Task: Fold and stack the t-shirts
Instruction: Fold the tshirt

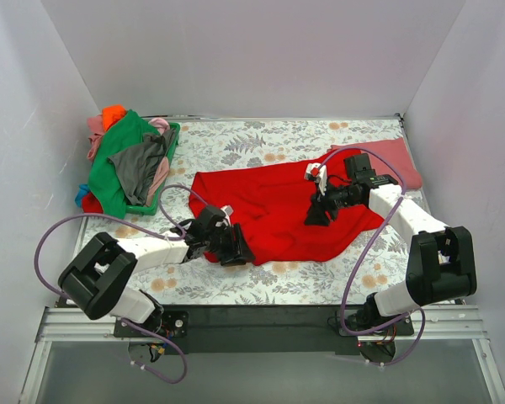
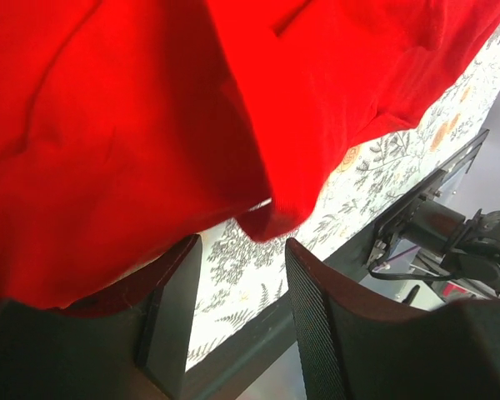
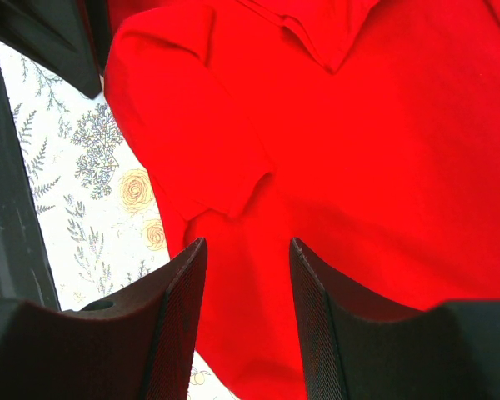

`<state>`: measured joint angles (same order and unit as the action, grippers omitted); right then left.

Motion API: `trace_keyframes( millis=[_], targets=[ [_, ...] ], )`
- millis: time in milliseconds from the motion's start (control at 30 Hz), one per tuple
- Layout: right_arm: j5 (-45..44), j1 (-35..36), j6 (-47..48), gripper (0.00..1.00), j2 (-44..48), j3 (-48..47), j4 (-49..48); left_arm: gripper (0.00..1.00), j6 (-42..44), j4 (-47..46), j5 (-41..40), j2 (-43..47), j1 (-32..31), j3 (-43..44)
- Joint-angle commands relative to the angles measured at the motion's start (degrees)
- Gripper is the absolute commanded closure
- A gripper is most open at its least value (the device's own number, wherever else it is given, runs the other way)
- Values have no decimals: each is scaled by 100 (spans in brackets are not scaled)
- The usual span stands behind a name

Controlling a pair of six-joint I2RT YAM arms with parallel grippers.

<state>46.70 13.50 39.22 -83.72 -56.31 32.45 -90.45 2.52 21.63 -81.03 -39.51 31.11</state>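
Note:
A large bright red t-shirt lies spread and rumpled on the middle of the floral table cloth. My left gripper is open at the shirt's near left edge. In the left wrist view a red hem corner hangs just ahead of the gap, and red cloth drapes over the left finger. My right gripper is open above the shirt's right half. In the right wrist view a sleeve and the collar show. A dull rose-red t-shirt lies flat at the back right.
A green basket at the back left holds a heap of shirts: green, grey, pink and orange. White walls close in the table on three sides. The table's near edge and a black rail run just beyond the left gripper.

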Motion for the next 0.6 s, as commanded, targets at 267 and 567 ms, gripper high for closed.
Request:
trace_keyframes(
  millis=[267, 567],
  targets=[
    [112, -40, 77, 48, 58, 77, -72, 62, -165, -613, 263, -308, -250, 88],
    [129, -40, 77, 48, 58, 77, -72, 70, -227, -709, 193, -439, -330, 97]
  ],
)
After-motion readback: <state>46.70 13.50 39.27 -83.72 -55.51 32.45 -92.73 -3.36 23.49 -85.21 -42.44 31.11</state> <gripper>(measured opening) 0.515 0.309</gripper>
